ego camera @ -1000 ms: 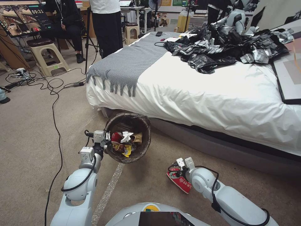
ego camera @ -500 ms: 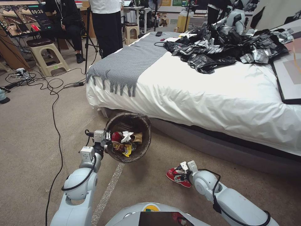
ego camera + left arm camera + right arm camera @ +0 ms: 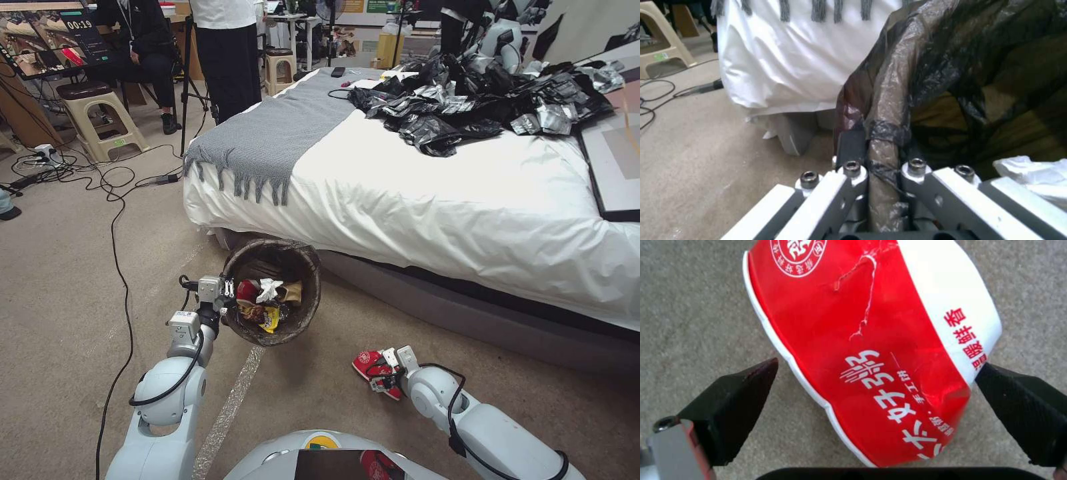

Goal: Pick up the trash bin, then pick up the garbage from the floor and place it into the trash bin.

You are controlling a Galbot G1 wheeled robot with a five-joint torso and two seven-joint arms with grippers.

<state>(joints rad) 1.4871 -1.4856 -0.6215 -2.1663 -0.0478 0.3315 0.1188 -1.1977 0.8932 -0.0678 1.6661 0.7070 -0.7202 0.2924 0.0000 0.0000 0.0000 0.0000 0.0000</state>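
We hold the trash bin by its left rim with the left claw. The left wrist view shows both fingers pinched onto the bag-covered rim, one inside and one outside. The bin hangs tilted, with its mouth turned up and toward us, beside the foot of the bed. Several wrappers already lie inside it.

The step in hand is the pick of the red-and-white packet, which lies flat on the carpet, to the right of the bin and well apart from it. The right claw is lowered over the packet with its fingers spread. In the right wrist view, one dark pad stands off one side of the packet, and the other sits at its opposite edge.

To do this step well, we judge:
- Lower until the pads reach the carpet, so that they catch the thin edges.
- Close slowly, because the film will likely buckle upward into a ridge that the pads can pinch.
- Keep the left claw steady, because the bin's load could spill if the tilt grows.

In the head view, the packet's long axis runs from its round-logo end, on the bin side, toward the right arm. The claw spans the packet across its short width.
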